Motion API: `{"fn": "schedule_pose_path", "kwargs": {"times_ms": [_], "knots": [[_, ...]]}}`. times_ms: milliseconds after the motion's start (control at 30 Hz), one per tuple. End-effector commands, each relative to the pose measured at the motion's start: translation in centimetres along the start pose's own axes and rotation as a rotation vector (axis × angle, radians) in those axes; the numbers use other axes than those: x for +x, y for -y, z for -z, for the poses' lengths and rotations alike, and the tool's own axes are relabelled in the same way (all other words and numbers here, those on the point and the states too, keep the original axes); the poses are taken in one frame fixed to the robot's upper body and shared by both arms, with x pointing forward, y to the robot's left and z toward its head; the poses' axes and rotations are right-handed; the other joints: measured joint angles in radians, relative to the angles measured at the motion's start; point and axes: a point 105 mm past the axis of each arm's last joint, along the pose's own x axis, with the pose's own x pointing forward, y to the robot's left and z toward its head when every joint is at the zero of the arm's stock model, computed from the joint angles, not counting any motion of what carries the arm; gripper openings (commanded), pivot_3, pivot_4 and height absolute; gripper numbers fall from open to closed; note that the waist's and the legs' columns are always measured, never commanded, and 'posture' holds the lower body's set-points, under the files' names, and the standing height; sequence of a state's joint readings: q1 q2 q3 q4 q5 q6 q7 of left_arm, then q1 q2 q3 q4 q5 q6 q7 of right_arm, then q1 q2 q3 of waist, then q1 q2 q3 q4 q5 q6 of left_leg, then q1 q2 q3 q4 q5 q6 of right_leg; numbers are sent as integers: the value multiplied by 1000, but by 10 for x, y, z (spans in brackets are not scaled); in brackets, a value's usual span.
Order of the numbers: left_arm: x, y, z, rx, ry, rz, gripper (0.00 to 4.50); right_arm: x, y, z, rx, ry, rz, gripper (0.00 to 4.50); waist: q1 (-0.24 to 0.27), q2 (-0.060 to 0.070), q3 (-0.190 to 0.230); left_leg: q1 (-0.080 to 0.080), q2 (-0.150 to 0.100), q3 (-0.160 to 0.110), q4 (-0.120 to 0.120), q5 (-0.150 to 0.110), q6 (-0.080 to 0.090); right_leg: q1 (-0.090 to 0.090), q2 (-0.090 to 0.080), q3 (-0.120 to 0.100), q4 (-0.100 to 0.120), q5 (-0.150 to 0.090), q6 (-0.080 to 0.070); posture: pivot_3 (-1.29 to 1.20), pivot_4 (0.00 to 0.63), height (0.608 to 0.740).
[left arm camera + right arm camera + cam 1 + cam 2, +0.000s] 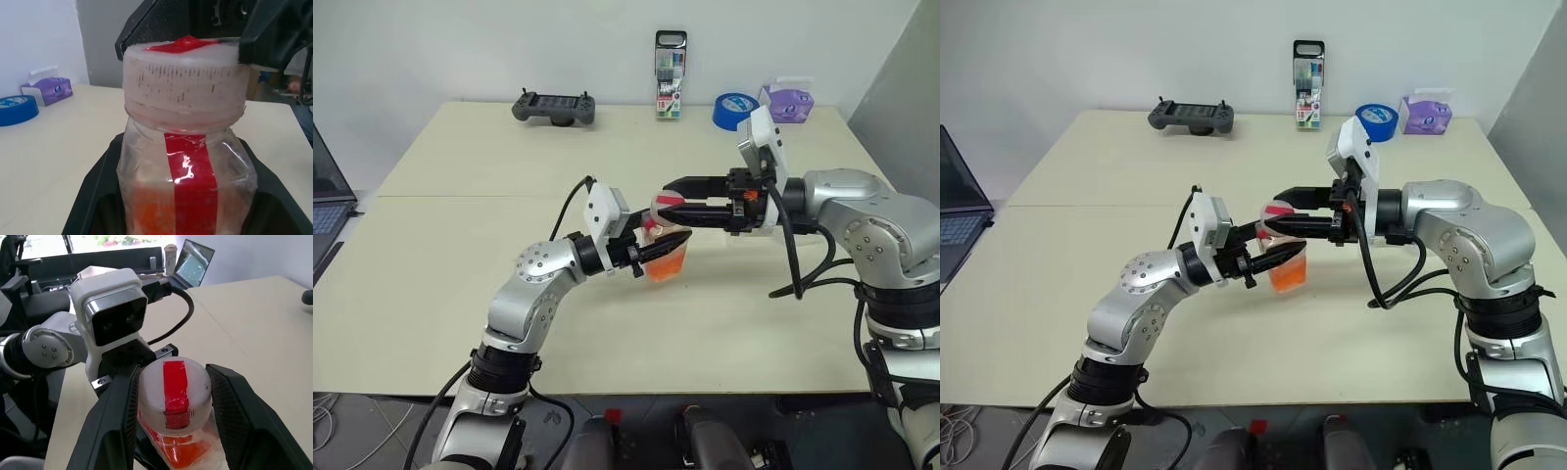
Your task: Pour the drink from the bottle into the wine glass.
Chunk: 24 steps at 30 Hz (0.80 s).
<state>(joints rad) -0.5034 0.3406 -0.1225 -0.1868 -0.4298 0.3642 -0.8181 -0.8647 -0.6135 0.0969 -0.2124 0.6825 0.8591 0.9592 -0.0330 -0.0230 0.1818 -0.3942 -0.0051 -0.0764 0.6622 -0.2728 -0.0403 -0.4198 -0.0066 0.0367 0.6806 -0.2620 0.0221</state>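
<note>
Left eye view: the left claw is clamped on the bottle, held above the counter. The right claw closes around its cap. Thin plastic seems light and slippery; grip the ribbed cap firmly.

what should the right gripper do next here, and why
Probably twist the cap off. The left gripper holds the bottle upright above the table, the right gripper brackets the cap, and the drink can't pour while it's on.
</note>
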Motion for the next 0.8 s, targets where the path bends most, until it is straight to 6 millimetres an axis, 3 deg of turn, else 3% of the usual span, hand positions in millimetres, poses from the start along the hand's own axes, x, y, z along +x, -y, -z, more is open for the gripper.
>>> {"fn": "schedule_pose_path", "kwargs": {"times_ms": [33,67,333,533,800], "knots": [[0,-8,-8,17,29,-40,1949,5,-15,-12,-62,29,-83,1803,0,0,0,0,0,0,0,0,0,0,0,0,0,0,0,0,150,740],[0,-7,-8,16,29,-39,1949,5,-12,-13,-71,37,-51,1803,1,0,0,0,1,-1,0,0,0,0,-1,0,0,0,0,0,150,740],[4,-8,-5,6,33,-30,1946,-1,3,-33,-118,118,195,4493,3,0,0,-1,-1,-2,1,0,0,0,-4,1,0,0,0,0,150,740],[8,-11,-4,4,35,-22,1946,-7,8,-26,-89,62,475,4500,4,0,0,-2,-1,-3,1,0,-1,-1,-8,0,0,0,0,0,150,740],[12,-17,-5,13,44,-31,1946,-5,-11,-23,-15,103,610,4500,3,0,0,-2,-1,-3,1,0,-1,-1,-8,0,0,0,0,0,150,740]]}}
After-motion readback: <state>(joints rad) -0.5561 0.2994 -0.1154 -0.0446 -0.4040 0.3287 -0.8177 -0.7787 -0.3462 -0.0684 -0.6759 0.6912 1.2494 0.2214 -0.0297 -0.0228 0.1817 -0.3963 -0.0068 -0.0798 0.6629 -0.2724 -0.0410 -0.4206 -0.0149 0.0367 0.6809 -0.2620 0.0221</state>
